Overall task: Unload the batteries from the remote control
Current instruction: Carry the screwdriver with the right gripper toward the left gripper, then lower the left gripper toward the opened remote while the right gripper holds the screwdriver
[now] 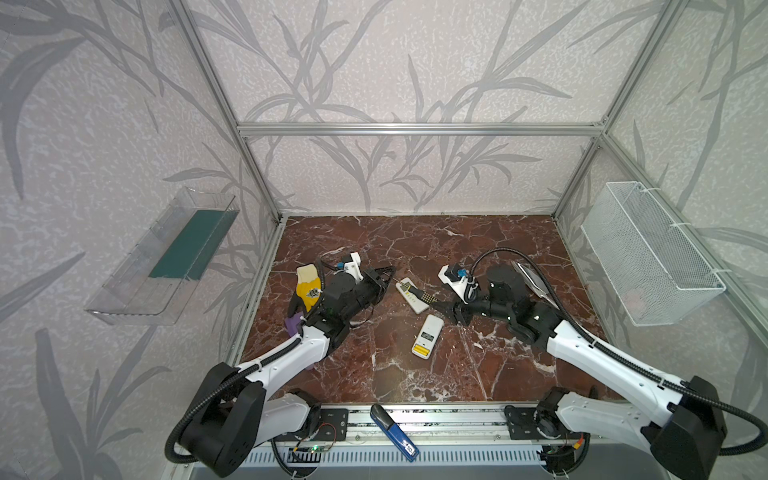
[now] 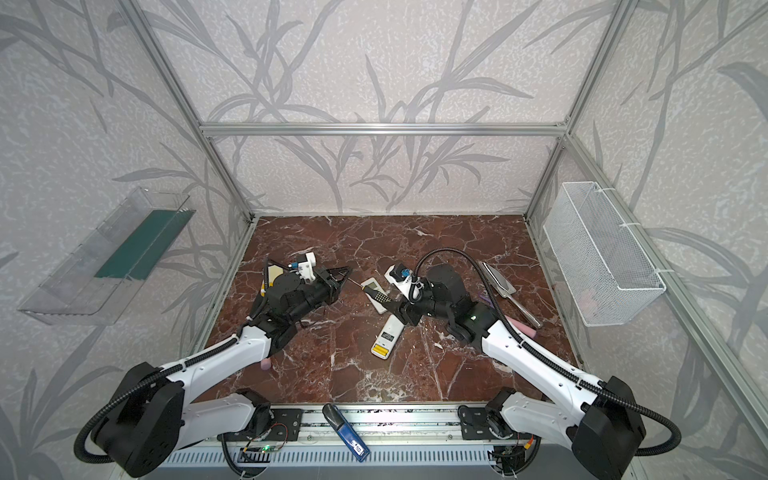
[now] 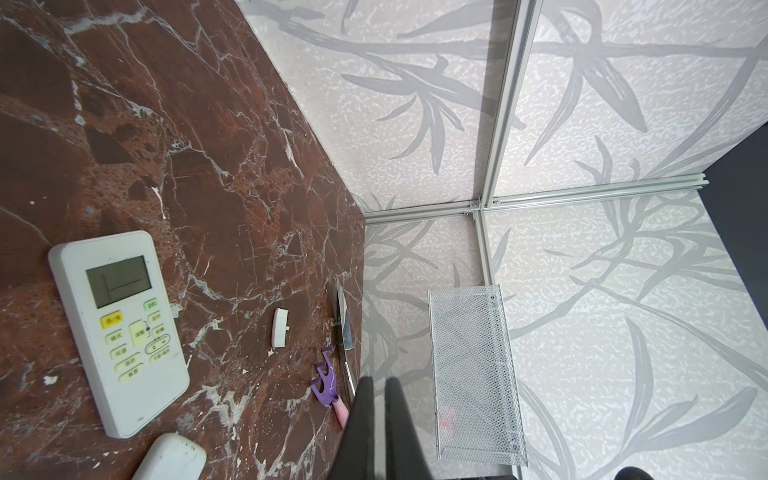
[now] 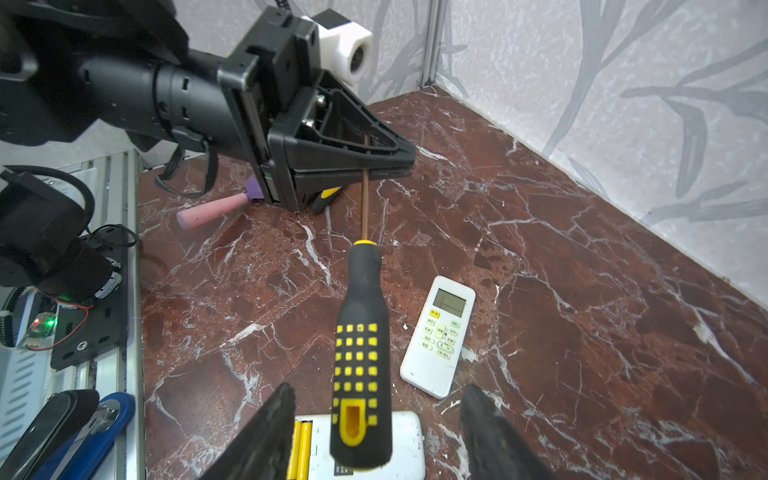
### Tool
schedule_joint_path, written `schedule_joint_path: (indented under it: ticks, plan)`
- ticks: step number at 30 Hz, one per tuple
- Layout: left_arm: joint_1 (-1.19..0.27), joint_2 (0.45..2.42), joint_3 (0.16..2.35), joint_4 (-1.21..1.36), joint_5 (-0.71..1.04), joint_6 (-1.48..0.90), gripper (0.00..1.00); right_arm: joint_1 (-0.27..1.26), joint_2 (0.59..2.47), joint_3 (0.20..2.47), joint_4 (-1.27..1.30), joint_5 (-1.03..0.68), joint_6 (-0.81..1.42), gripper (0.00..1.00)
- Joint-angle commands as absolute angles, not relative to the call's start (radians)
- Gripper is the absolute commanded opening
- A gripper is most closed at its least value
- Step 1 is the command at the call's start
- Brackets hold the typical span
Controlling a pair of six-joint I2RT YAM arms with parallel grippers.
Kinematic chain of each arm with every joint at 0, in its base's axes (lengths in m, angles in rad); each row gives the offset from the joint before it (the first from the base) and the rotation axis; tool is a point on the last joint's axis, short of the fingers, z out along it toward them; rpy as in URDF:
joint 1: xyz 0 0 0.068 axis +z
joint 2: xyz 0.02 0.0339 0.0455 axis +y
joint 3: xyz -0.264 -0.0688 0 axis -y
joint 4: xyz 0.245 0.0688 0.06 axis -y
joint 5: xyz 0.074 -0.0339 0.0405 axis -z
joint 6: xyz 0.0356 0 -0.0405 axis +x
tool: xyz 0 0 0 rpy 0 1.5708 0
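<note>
Right wrist: left end effector (image 4: pixel 409 165) clamping screwdriver (image 4: pixel 360 353), right end effector (image 4: pixel 376 392) apart, remote (image 4: pixel 438 336) button (perhaps "26")

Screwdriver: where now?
Screwdriver hangs centre in both top views: shaft in shut left gripper, handle inside open right gripper, by the face-up remote.

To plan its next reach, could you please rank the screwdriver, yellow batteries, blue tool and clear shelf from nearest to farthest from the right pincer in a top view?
1. Screwdriver, handle between fingers of the right pincer.
2. Yellow batteries, in the face-down remote nearby.
3. Blue tool, at the front.
4. Clear shelf, far left.
</note>
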State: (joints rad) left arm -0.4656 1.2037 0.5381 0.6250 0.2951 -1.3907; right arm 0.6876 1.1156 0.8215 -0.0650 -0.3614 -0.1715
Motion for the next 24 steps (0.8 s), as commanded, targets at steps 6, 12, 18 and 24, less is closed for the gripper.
schedule_joint_path:
  ticks: [6, 12, 18, 24]
  plan:
    - [-0.46, 1.18, 0.529, 0.678, 0.323, -1.46, 0.0, 0.684, 1.143, 0.843, -0.063, -0.419, -0.221, 0.6]
    - [-0.457, 1.184, 0.521, 0.706, 0.33, -1.479, 0.0, 0.684, 1.16, 0.844, -0.025, -0.404, -0.206, 0.57]
    - [-0.454, 1.178, 0.512, 0.716, 0.333, -1.486, 0.0, 0.684, 1.193, 0.872, -0.03, -0.42, -0.209, 0.54]
    - [-0.451, 1.171, 0.512, 0.713, 0.335, -1.485, 0.0, 0.684, 1.2, 0.879, -0.026, -0.407, -0.208, 0.51]
